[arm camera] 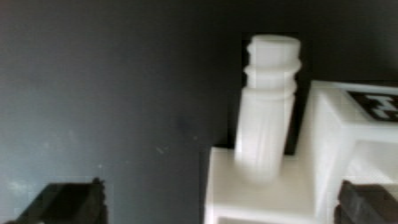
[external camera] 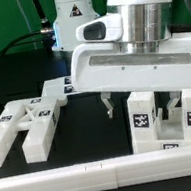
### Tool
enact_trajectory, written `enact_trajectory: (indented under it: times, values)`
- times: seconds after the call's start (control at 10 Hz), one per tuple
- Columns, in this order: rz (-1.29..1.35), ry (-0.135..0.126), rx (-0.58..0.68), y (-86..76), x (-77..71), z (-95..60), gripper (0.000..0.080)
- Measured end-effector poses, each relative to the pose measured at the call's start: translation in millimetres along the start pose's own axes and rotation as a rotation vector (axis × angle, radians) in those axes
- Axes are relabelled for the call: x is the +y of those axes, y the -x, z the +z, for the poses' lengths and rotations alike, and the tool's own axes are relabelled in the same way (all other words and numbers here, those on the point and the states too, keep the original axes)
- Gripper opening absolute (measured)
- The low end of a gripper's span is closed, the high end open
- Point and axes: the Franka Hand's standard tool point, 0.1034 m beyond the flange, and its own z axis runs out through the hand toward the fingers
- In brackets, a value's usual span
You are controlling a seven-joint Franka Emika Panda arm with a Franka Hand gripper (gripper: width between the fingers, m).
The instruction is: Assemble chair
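Exterior view's right is carrying the chair parts [external camera: 143,118] on the bench [external camera: 90,135], the released, empty hand [external camera: 139,104] hovering above them (more chair blocks [external camera: 23,127] are lying at its left); a pick is probably starting, needing a straight descent.

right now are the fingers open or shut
Open: the fingers stand wide apart in the wrist view, with a chair part between them and a clear gap beside it.

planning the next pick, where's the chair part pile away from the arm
The pile is at the exterior view's left, on the table behind the white rail.
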Motion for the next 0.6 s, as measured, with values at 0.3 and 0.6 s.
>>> enact_trajectory:
  times: [0.3, 0.6]
  values:
    - [-0.004, 0.015, -0.009, 5.9, 4.4, 13.4, 0.0649]
    - [-0.004, 0.016, -0.01, 6.2, 4.7, 14.2, 0.0637]
